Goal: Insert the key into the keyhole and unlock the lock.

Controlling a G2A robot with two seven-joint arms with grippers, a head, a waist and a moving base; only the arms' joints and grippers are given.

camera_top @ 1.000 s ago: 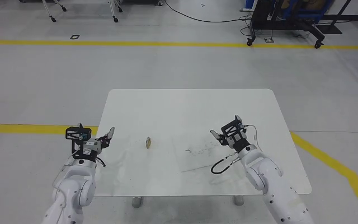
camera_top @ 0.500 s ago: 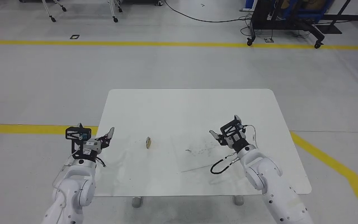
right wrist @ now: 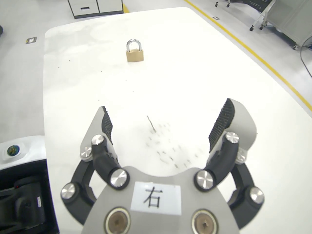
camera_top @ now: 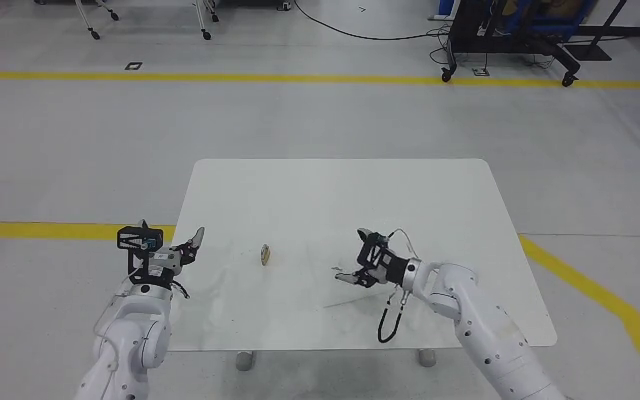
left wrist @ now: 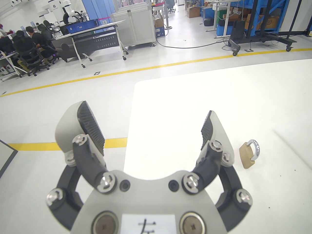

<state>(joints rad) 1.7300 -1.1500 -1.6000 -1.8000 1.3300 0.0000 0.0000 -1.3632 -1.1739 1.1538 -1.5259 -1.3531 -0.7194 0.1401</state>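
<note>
Yellow floor lines framed the white desk (camera_top: 330,190). On it sat the brass padlock (camera_top: 266,254) (left wrist: 248,154) (right wrist: 134,52), between the two arms. The left gripper (camera_top: 195,240) (left wrist: 146,108) hung at the desk's edge, jaws apart. The right gripper (camera_top: 353,257) (right wrist: 165,105), jaws also apart, hovered over scuff marks (right wrist: 170,152) and a thin dark sliver (right wrist: 151,123), well apart from the padlock.

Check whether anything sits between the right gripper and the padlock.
Nothing visible blocks the way. The right gripper, open, faces the padlock across the table. Between them lie only flat scuff marks and one thin sliver, too slight to identify.
</note>
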